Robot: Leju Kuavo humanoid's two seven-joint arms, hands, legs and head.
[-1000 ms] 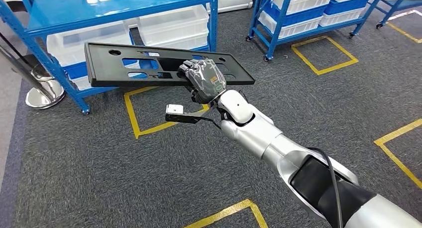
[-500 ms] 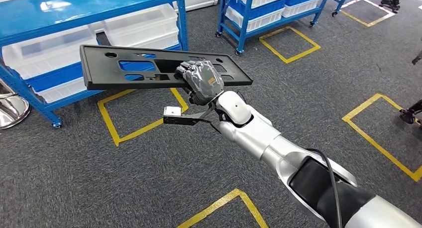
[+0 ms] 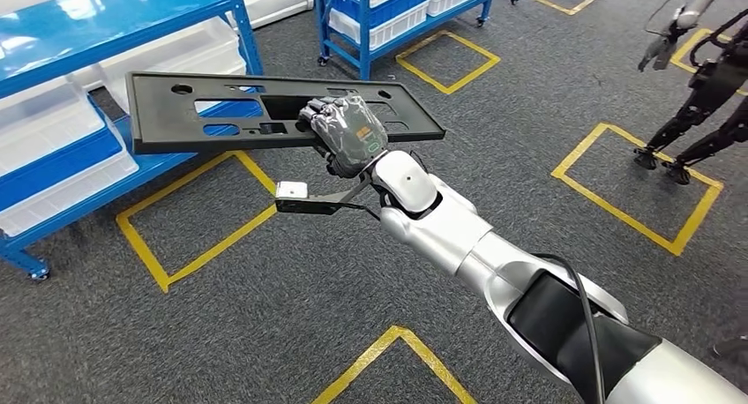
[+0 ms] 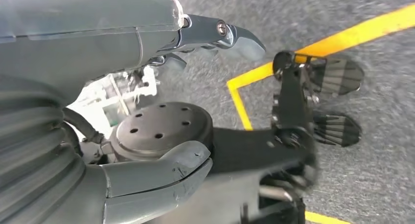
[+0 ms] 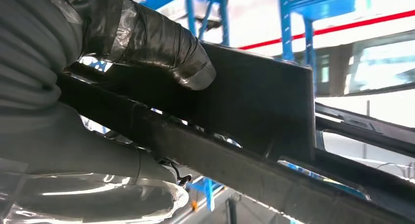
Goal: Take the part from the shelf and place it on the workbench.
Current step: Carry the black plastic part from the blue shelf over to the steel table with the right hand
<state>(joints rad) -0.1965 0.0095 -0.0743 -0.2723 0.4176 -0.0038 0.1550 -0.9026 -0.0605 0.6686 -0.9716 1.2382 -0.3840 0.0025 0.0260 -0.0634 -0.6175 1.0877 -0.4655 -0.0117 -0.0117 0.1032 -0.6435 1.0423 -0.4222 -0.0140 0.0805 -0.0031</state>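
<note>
**Part in the air, workbench nowhere yet**

Grey carpet with yellow floor squares point(image 3: 185, 245) lies below, blue shelf point(image 3: 106, 16) behind at the left. The right hand point(image 3: 346, 135) grips the long black part point(image 3: 220, 113) near its middle, fingers wrapped over one edge, holding it roughly level above the floor. The left hand point(image 4: 147, 87) hangs spread, holding nothing. Risk: that one-handed grip could let the long part tip or twist loose, or its far end could clip the shelf.

Head view high, facing down; right wrist close behind right hand point(image 5: 122, 43), both sharing black part point(image 3: 220, 113).
</note>
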